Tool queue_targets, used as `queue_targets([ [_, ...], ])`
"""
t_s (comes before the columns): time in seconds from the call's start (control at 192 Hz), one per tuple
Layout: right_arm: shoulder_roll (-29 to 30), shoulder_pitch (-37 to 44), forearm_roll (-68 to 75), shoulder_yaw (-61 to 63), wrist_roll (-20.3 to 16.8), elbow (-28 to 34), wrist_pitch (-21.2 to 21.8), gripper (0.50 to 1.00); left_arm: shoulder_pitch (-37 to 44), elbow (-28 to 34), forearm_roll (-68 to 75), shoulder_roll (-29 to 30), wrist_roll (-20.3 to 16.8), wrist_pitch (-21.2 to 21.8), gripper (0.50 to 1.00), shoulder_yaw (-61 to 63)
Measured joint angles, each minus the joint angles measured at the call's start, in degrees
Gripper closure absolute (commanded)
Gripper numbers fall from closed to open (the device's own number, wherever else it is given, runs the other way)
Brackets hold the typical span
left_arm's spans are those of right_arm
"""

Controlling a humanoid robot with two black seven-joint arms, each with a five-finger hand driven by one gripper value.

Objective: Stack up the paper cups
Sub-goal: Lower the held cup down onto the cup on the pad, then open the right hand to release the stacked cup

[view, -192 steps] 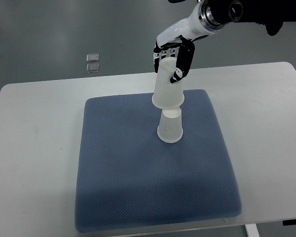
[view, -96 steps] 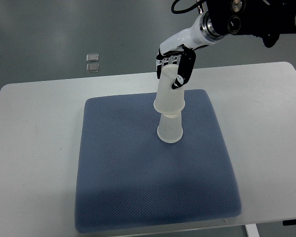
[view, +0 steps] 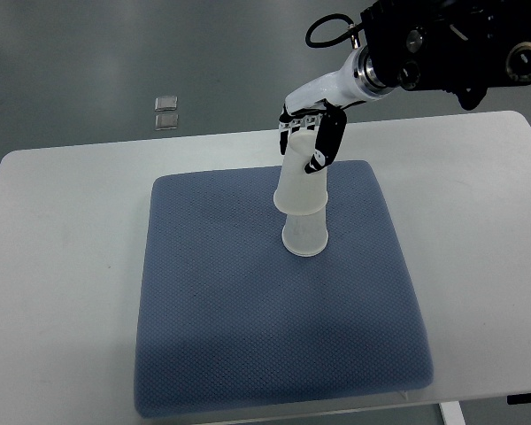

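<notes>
Two white paper cups stand upside down on the blue mat (view: 248, 310). The lower cup (view: 304, 235) rests on the mat just right of its middle. The upper cup (view: 300, 184) sits over the lower cup's base, tilted slightly to the left. My right hand (view: 308, 140) comes in from the upper right and is shut on the upper cup's top end, fingers wrapped round it. The left arm is out of view.
The mat lies on a white table (view: 62, 266). Two small clear squares (view: 166, 112) lie on the grey floor beyond the table's far edge. The black right arm (view: 442, 44) crosses the upper right corner.
My right hand has lowered the upper cup further down over the lower cup. The arm has shifted slightly down in the picture.
</notes>
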Motion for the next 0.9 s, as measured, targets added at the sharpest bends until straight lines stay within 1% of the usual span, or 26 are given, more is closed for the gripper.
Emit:
queue_targets([
  [0.255, 0.4, -1.4, 0.0, -0.1, 0.0, 0.0, -1.3, 0.859, 0.0, 0.0, 0.0, 0.0, 0.0, 0.0, 0.5, 0.0],
  [0.505, 0.4, -2.2, 0.0, -0.2, 0.0, 0.0, -1.7, 0.852, 0.0, 0.0, 0.0, 0.0, 0.0, 0.0, 0.5, 0.0],
  [0.765, 0.5, -2.9, 0.0, -0.2, 0.0, 0.0, -2.6, 0.818, 0.0, 0.0, 0.0, 0.0, 0.0, 0.0, 0.5, 0.0],
  [0.822, 0.5, -3.1, 0.0, -0.2, 0.0, 0.0, -2.8, 0.789, 0.0, 0.0, 0.0, 0.0, 0.0, 0.0, 0.5, 0.0],
  [0.869, 0.5, -3.5, 0.0, -0.2, 0.0, 0.0, -3.2, 0.781, 0.0, 0.0, 0.0, 0.0, 0.0, 0.0, 0.5, 0.0],
  [0.9, 0.5, -3.7, 0.0, -0.2, 0.0, 0.0, -3.4, 0.75, 0.0, 0.0, 0.0, 0.0, 0.0, 0.0, 0.5, 0.0],
])
